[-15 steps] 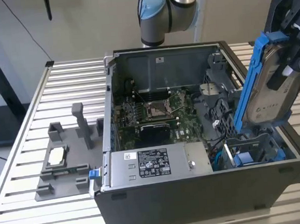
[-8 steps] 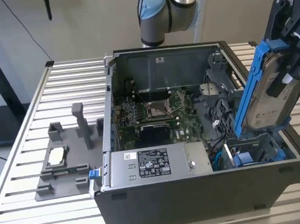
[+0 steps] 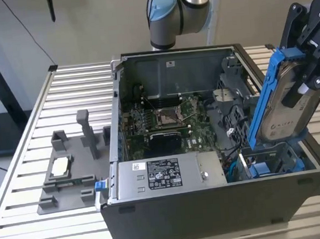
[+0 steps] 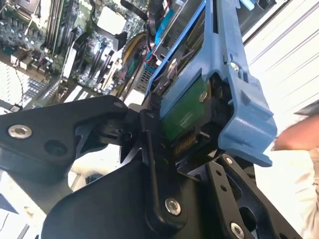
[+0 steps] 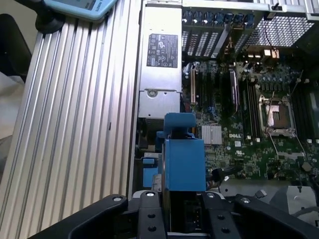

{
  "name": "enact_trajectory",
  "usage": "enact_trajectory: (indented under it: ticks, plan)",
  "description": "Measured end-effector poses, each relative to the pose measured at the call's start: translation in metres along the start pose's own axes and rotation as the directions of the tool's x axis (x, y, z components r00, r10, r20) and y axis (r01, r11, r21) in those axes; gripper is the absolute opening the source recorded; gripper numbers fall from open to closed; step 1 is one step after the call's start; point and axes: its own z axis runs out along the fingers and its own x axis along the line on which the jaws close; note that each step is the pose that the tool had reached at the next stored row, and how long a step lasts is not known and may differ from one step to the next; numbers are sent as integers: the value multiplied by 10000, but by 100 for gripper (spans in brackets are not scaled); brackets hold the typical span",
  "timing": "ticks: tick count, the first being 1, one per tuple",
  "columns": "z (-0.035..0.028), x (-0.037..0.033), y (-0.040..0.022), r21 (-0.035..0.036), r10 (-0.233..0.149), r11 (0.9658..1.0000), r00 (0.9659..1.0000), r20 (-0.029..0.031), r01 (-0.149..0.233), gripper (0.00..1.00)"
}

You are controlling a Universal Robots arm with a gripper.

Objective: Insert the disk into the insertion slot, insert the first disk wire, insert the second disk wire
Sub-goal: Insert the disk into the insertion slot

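Note:
My gripper point(image 3: 308, 49) is shut on the disk point(image 3: 289, 101), a silver-grey drive in a bright blue carrier. It holds the disk on edge and tilted, above the front corner of the open computer case on the exterior view's right. Just under the disk's lower end is the insertion slot point(image 3: 273, 165), a grey drive cage with blue tabs. In the second wrist view, the gripper point(image 4: 189, 149) clamps the end of the disk point(image 4: 239, 84) that has the green board and connector. The first wrist view shows the blue carrier point(image 5: 183, 159) rising between the black fingers point(image 5: 149, 215). Loose cables point(image 3: 230, 143) lie beside the cage.
The open case point(image 3: 212, 215) holds a motherboard with a square socket point(image 3: 166, 117) and a grey labelled power-supply box point(image 3: 153, 175). A grey fixture point(image 3: 70, 171) sits on the slatted table at the exterior view's left. Part of a person shows at the second wrist view's right edge.

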Motion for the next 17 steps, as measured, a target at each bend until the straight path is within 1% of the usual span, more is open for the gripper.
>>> enact_trajectory:
  ticks: [3,5,6,7,10,14,17]
  plan:
    - [13,1,-63,-107,0,9999,10000,7,0,32]
    - [35,3,-97,-137,2,9999,10000,4,-2,32]
    - [50,3,-107,-139,2,9999,10000,3,-2,32]
    - [84,2,-120,-144,4,9999,10000,4,-4,32]
    - [136,-13,-140,-152,14,9999,10000,8,-14,32]
    - [206,-61,-164,-157,68,9999,10000,26,-67,32]
    - [248,-57,-178,-173,108,9998,9999,40,-107,32]
